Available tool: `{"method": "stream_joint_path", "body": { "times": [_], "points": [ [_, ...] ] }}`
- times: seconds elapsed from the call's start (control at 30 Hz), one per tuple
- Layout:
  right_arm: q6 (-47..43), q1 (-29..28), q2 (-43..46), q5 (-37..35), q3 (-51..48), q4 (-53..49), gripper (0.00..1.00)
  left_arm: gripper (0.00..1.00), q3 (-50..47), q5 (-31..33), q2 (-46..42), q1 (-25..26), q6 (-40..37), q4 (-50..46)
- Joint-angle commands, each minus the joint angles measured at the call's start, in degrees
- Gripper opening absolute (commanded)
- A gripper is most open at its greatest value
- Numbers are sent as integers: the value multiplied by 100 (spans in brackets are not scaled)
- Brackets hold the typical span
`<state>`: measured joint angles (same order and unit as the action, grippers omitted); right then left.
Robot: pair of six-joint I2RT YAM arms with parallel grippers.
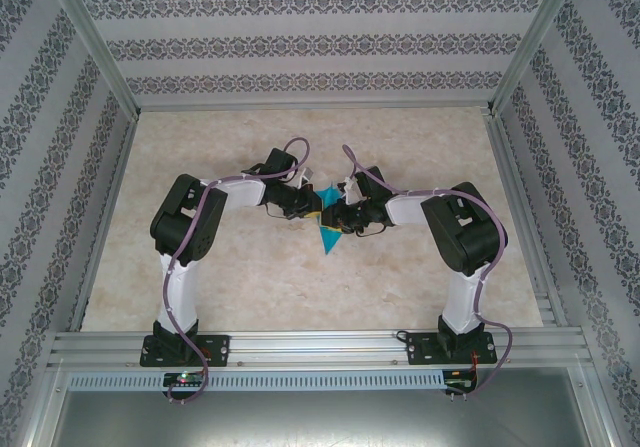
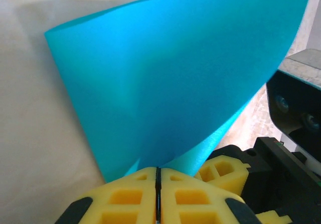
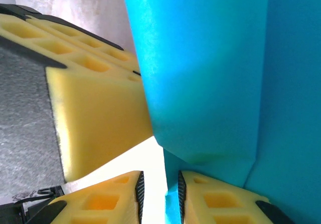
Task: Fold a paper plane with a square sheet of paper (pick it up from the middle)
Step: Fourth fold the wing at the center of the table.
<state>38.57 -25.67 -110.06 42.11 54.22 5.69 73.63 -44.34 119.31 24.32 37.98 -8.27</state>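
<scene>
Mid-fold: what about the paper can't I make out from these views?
Top view: turquoise-blue paper sheet, small, half covered by left pincer and right pincer; creases unreadable.
Left wrist: frame edge cuts its top; shut left pincer hides its bottom corner.
Right wrist: too close, cropped; overall shape unclear.

Bare table [image 1: 250, 277] around; left tool [image 2: 157, 179], right tool [image 3: 160, 184], paper [image 2: 170, 73] crowded mid-table.

The overhead view is evenly and softly lit; only faint shadows are cast beneath the arms [image 1: 190, 237] on the pale marbled tabletop [image 1: 250, 287]. In the wrist views the thin turquoise-blue paper sheet [image 2: 170, 83] is brightly lit with darker shaded folds, the background is washed out, and the left gripper's yellow foam fingers [image 2: 125, 199] at the bottom edge are slightly blurred.
</scene>
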Motion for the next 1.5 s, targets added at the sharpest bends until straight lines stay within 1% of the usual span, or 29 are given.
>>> {"method": "stream_joint_path", "body": {
  "times": [0.0, 0.23, 0.43, 0.83, 1.03, 1.23, 1.47],
  "points": [
    [-182, -58, 81, -78, -56, -315, 27, 8, 168, 153, 74, 43, -346, -457],
    [-183, -37, 204, -71, -74, -352, 27, 5, 272, 539, 117, 13, -680, -922],
    [-183, -30, 309, -62, -85, -392, 27, 5, 352, 676, 176, 12, -830, -1108],
    [-31, -43, 623, 107, -157, -306, 28, 5, 486, 761, 388, 3, -965, -1278],
    [-4, -177, 762, 116, -261, -479, 27, 5, 516, 848, 444, -6, -1038, -1383],
    [-29, -267, 664, 44, -324, -586, 26, 5, 512, 848, 461, -32, -1026, -1379],
    [-90, -359, 536, -16, -172, -684, 26, 5, 486, 822, 467, -50, -1003, -1335]
  ]
}}
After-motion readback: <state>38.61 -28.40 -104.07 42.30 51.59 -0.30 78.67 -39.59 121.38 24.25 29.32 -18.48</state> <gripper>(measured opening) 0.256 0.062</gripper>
